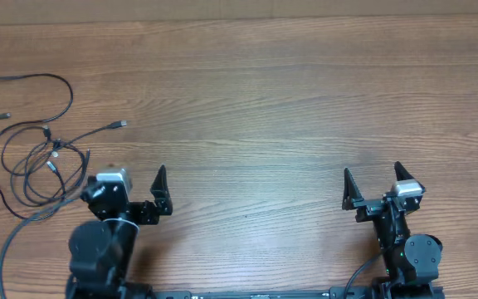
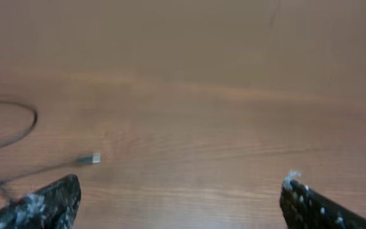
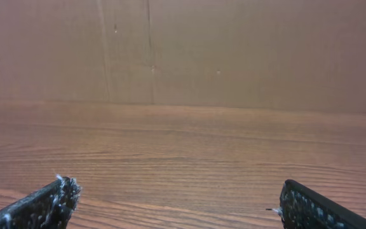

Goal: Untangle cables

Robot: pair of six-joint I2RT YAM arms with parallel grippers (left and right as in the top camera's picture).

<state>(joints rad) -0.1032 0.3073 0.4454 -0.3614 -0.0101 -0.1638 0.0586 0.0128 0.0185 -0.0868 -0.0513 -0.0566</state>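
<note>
The cables (image 1: 36, 162) are thin black cords in a loose tangle at the table's left edge. One silver-tipped plug (image 1: 121, 124) sticks out to the right and another end (image 1: 5, 115) lies at the far left. My left gripper (image 1: 135, 187) is open and empty just right of the tangle, near the front edge. The left wrist view shows the silver-tipped plug (image 2: 89, 159) and a cord loop (image 2: 24, 127) ahead and left of the open jaws (image 2: 180, 191). My right gripper (image 1: 374, 178) is open and empty at the front right, far from the cables. Its wrist view shows only wood between its jaws (image 3: 176, 194).
A thicker black cable (image 1: 7, 249) runs from the left arm's base along the front left. A brown cardboard wall (image 3: 234, 57) stands behind the wooden table (image 1: 264, 100).
</note>
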